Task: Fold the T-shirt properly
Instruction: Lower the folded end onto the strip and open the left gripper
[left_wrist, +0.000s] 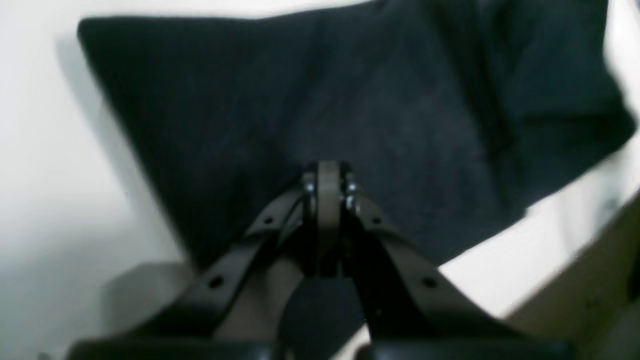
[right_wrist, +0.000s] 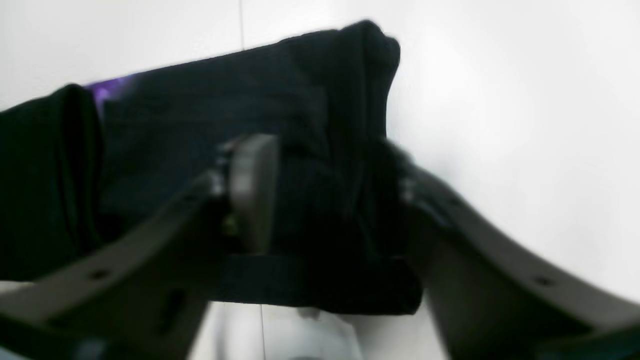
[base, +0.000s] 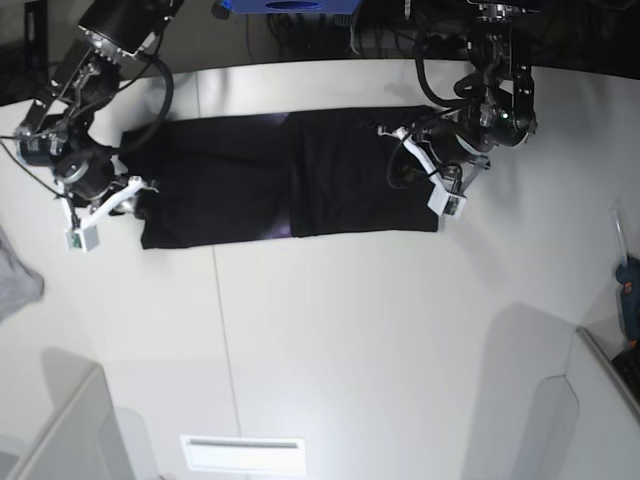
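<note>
So the T-shirt (base: 290, 178) is lying on the white tabletop (base: 350, 330) as a long black strip running side to side, already doubled into a band with one layer overlapping near the middle. It's soft, floppy cotton, light, and it'll sag and slide on itself the moment you lift it, so I'd grab it at the short ends, through all the layers at once, not mid-panel.

Left gripper (left_wrist: 327, 175) is shut and empty above the cloth at its end, fabric lying flat below, arm reaching down from the far edge with the wrist tilted.

Right gripper (right_wrist: 325, 200) is at the other end, jaws wide apart with the fabric lying below them, not pinched.
</note>
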